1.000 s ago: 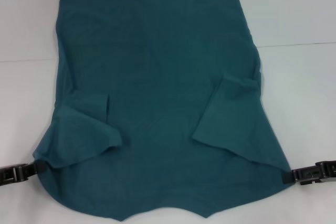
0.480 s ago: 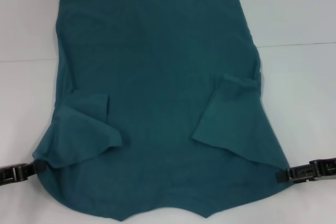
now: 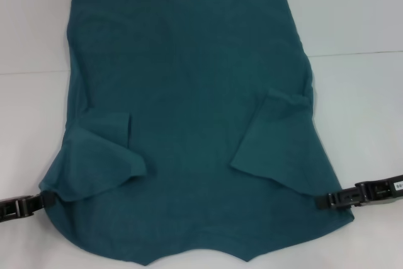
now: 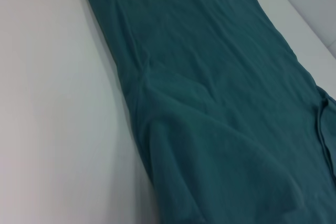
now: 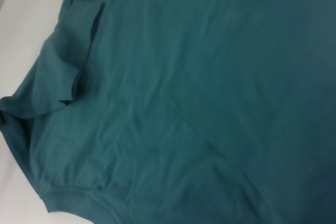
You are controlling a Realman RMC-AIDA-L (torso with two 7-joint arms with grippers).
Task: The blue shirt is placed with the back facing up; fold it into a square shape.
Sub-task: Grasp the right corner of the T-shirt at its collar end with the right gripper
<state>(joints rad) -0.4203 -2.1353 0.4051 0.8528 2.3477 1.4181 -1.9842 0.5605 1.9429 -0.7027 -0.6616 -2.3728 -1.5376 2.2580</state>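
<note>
White and bare at its margins, the desk (image 3: 365,23) carries the blue shirt (image 3: 189,92), spread plain side up across its middle with both sleeves folded inward. At the near left corner, the left end effector (image 3: 39,202) meets the shirt's edge. Toward the near right corner, the right end effector (image 3: 330,200) lies over the shirt's edge. Whether either is clenched or released cannot be told.
</note>
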